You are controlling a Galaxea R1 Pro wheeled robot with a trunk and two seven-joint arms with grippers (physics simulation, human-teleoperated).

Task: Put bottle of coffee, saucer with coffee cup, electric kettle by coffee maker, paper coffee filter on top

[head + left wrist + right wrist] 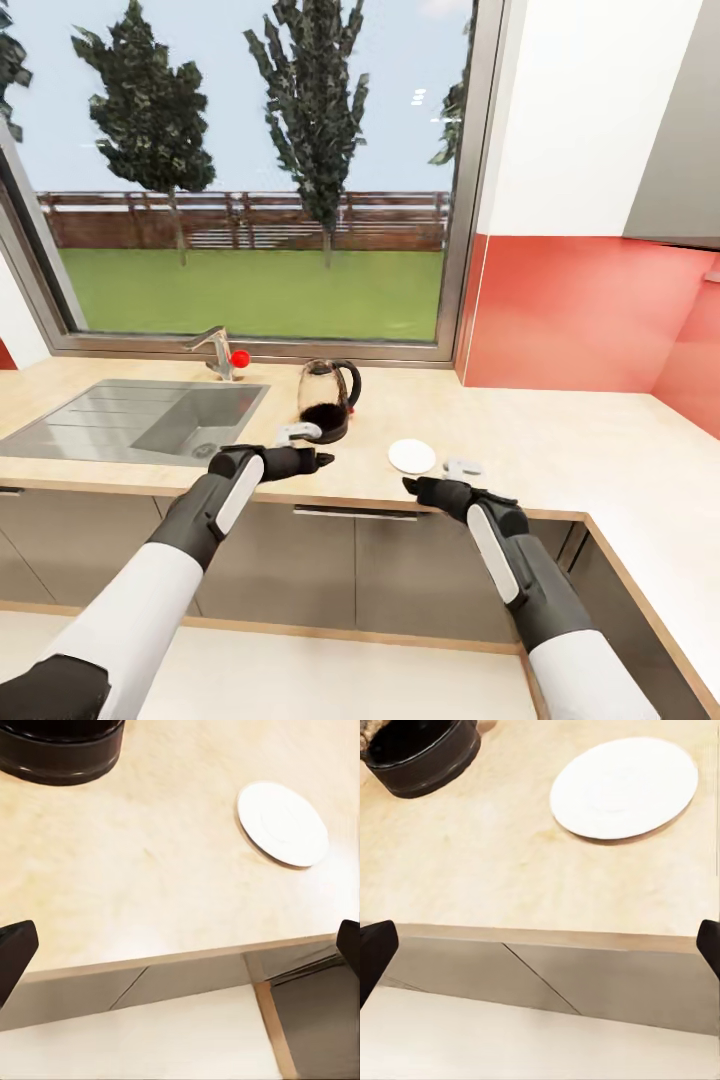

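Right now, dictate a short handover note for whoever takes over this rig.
Left hand: open, empty, above the countertop's front edge near the electric kettle.
Right hand: open, empty, at the counter edge just in front of the saucer.
Kettle and saucer stand apart on the countertop, right of the sink.
Done: kettle and saucer on the counter.
Left: the coffee maker, coffee bottle, filter and cup are not in sight, so those steps can't be confirmed.

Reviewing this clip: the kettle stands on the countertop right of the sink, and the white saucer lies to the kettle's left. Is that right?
Not quite. In the head view the saucer lies to the right of the kettle, not its left. The kettle does stand on the countertop right of the sink.
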